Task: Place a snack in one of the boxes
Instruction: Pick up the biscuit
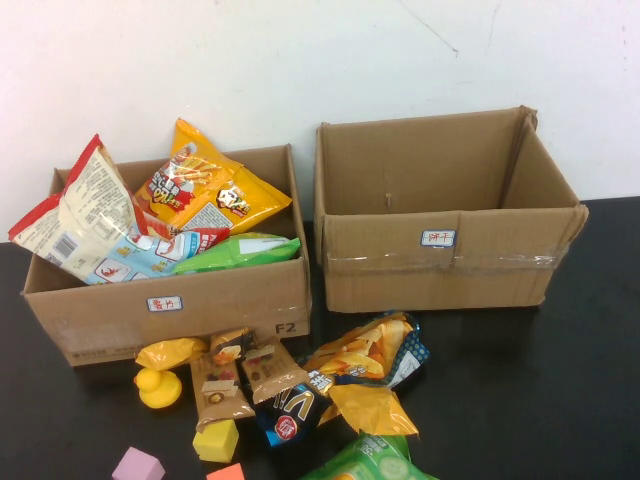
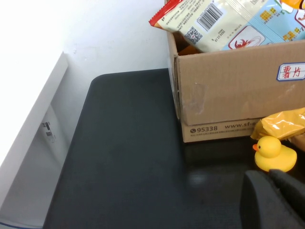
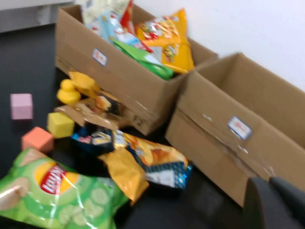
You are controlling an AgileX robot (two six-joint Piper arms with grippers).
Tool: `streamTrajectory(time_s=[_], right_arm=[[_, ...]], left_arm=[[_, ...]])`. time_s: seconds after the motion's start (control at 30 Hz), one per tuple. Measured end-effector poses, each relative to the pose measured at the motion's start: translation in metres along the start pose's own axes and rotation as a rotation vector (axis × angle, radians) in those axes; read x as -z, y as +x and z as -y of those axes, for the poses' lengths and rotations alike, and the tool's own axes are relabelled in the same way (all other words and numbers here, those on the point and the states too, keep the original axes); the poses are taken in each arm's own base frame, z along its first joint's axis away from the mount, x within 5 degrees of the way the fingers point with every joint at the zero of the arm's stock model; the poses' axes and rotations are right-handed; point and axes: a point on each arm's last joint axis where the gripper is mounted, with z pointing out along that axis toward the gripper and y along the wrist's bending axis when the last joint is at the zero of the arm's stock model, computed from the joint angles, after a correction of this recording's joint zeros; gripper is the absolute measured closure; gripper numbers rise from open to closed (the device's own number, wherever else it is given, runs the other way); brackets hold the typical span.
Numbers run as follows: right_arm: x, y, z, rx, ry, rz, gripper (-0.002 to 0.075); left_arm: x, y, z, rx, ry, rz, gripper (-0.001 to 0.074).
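Observation:
Two cardboard boxes stand at the back. The left box [image 1: 170, 320] holds several snack bags. The right box [image 1: 440, 270] is empty. Loose snacks lie in front of the boxes: an orange-and-blue chip bag [image 1: 370, 355], brown packets [image 1: 245, 375], a black packet [image 1: 290, 415] and a green chip bag [image 1: 370, 462]. Neither gripper shows in the high view. My left gripper [image 2: 269, 173] is shut and empty, well above the table in front of the left box [image 2: 228, 100]. My right gripper [image 3: 270, 181] is shut and empty, before the right box [image 3: 224, 143], apart from the green bag [image 3: 57, 191].
A yellow rubber duck [image 1: 158, 387] sits by the left box's front, close to my left gripper in the left wrist view [image 2: 274, 152]. A yellow block [image 1: 216, 440], a pink block [image 1: 137, 466] and an orange block [image 1: 226, 473] lie near the front edge. A white wall stands behind the boxes.

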Motion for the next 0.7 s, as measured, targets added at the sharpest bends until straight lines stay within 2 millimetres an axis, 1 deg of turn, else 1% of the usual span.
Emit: streamTrajectory(time_s=[0.13, 0.23, 0.43, 0.57, 0.7], right_arm=[[0.006, 0.025, 0.001, -0.04, 0.132, 0.024, 0.0727], [0.009, 0.04, 0.005, -0.071, 0.281, 0.028, 0.0727], [0.014, 0.071, 0.01, -0.138, 0.587, -0.021, 0.0727], [0.015, 0.084, 0.012, -0.171, 0.717, -0.07, 0.0727], [0.015, 0.089, 0.012, -0.185, 0.753, -0.093, 0.0727]], left_arm=[[0.0, 0.0, 0.0, 0.0, 0.0, 0.0, 0.0737], [0.0, 0.0, 0.0, 0.0, 0.0, 0.0, 0.0738], [0.0, 0.0, 0.0, 0.0, 0.0, 0.0, 0.0737], [0.0, 0.0, 0.0, -0.001, 0.0, 0.0, 0.0737], [0.0, 0.0, 0.0, -0.001, 0.0, 0.0, 0.0738]])
